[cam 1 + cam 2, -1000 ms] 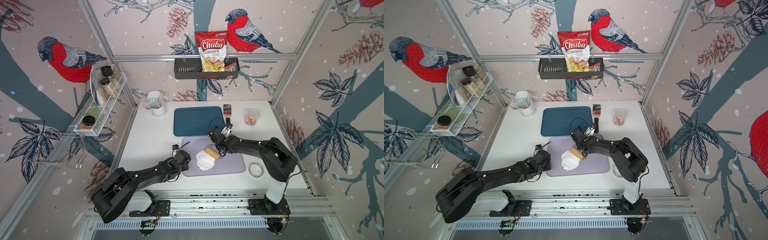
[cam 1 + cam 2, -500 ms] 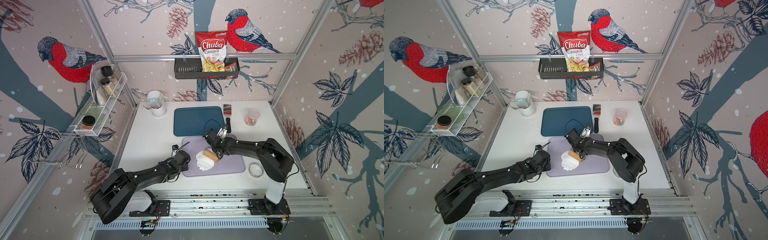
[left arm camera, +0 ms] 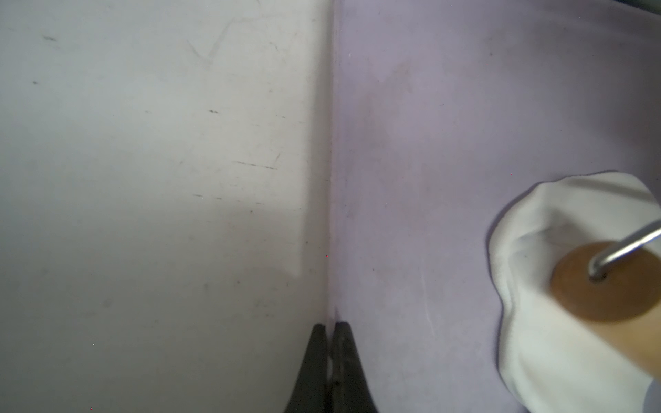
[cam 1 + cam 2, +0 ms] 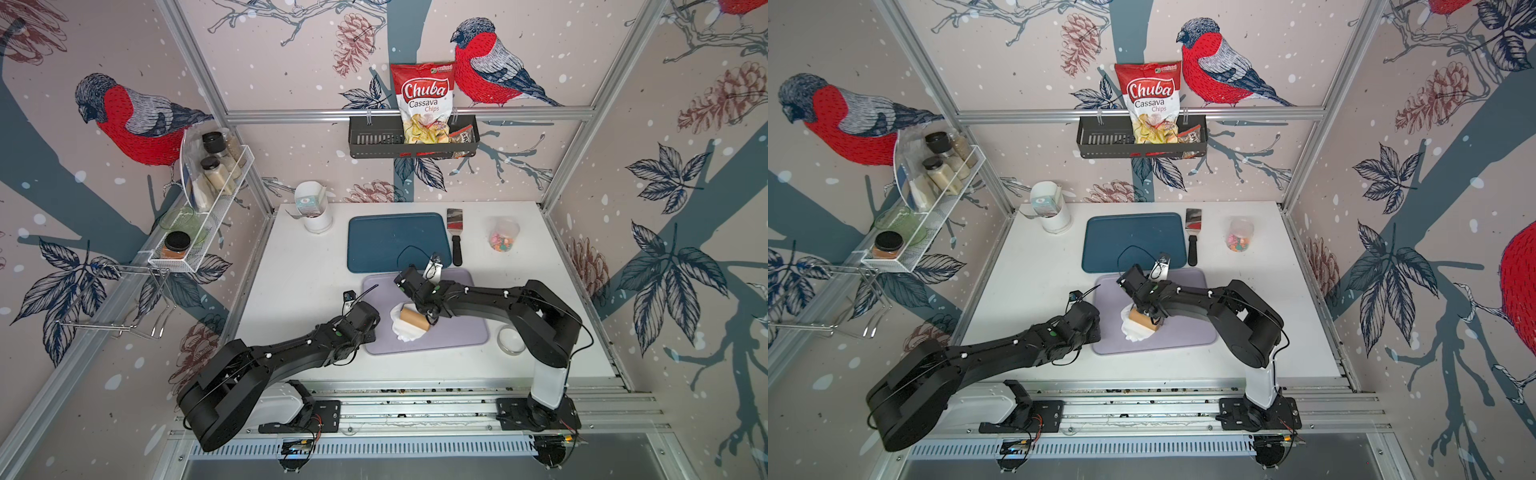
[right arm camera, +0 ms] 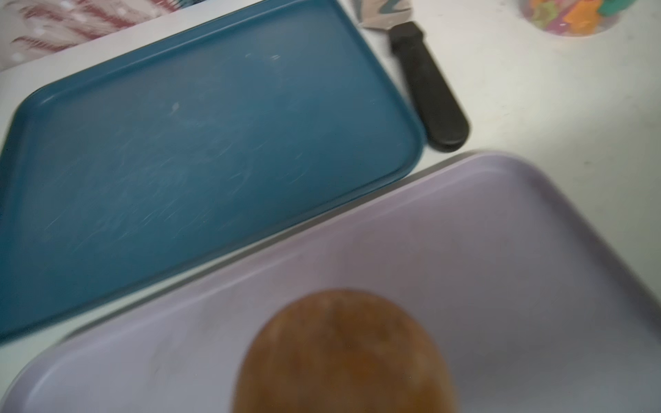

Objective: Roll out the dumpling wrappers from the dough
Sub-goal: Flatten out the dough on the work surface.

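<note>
White dough, a lumpy flattened mass, lies on the left half of the lilac tray on the table. A wooden roller rests across it, its handle grasped by the right fingers, which reach in from the right. The left fingers are clenched together, empty, tips at the tray's left rim, a little left of the dough. A blue tray lies just beyond.
</note>
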